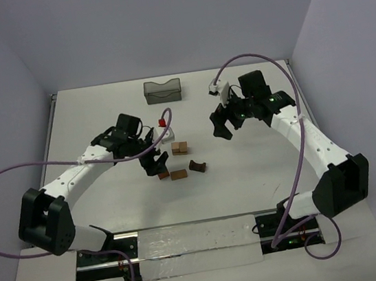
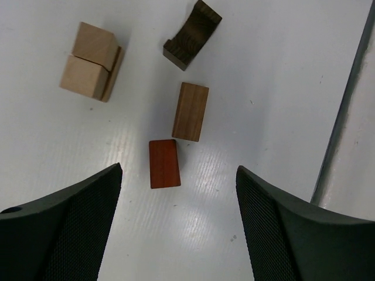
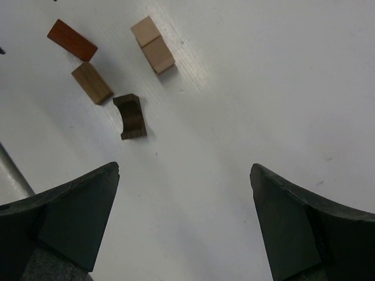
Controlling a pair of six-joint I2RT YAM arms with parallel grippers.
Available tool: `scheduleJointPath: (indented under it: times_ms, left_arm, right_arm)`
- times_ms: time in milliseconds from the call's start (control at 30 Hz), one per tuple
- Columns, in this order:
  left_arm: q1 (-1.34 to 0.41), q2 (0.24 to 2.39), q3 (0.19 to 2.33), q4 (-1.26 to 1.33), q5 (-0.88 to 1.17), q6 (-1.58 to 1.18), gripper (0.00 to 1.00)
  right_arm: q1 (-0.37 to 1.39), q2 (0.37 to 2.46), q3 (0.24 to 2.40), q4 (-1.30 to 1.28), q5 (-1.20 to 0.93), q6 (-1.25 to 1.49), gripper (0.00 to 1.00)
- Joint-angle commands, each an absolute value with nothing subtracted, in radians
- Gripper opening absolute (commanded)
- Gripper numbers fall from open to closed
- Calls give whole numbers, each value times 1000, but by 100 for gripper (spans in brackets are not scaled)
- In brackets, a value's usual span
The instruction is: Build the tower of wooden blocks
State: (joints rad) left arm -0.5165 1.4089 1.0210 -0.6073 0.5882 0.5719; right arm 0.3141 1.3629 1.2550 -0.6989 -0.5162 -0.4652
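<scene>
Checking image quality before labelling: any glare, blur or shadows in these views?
Top external: even light, the blocks tiny but sharp. Left wrist: streaky glare on the table beside the reddish block. Right wrist: mild sheen, short shadows beside the dark arch.

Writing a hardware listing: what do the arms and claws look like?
The left arm and right arm have white links, black joints and bases, each trailing a purple cable. The left claw and right claw are black with broad fingers.

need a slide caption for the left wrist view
Open left gripper poised over a reddish-brown block, with a brown bar, dark arch and tan blocks beyond.
</scene>
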Motion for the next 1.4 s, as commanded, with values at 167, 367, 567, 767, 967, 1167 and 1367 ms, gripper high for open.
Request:
scheduleJointPath:
  times_ms: [167, 367, 567, 767, 967, 1167, 1367]
  left_arm:
    - [-625, 1597, 1059, -485, 522, 583, 80]
    - [-643, 1680, 1064, -443, 514, 616, 77]
    - [-679, 1719, 1045, -402, 467, 626, 74]
    - [-709, 1745, 1018, -363, 419, 621, 67]
    - [-713, 1770, 1006, -316, 381, 604, 59]
    - [-715, 1762, 993, -316, 372, 615, 44]
    - [-715, 1711, 982, -369, 372, 661, 30]
  right_arm:
    - [217, 1219, 1143, -628, -569, -376, 100]
    - [187, 1202, 1123, -619, -591, -359, 100]
    - [183, 1212, 1111, -612, -588, -365, 100]
    - [180, 1230, 1110, -601, -586, -367, 100]
    - [181, 1233, 1094, -586, -587, -361, 100]
    - [181, 1229, 1086, -575, -585, -357, 100]
    - [181, 1226, 1076, -560, -592, -350, 100]
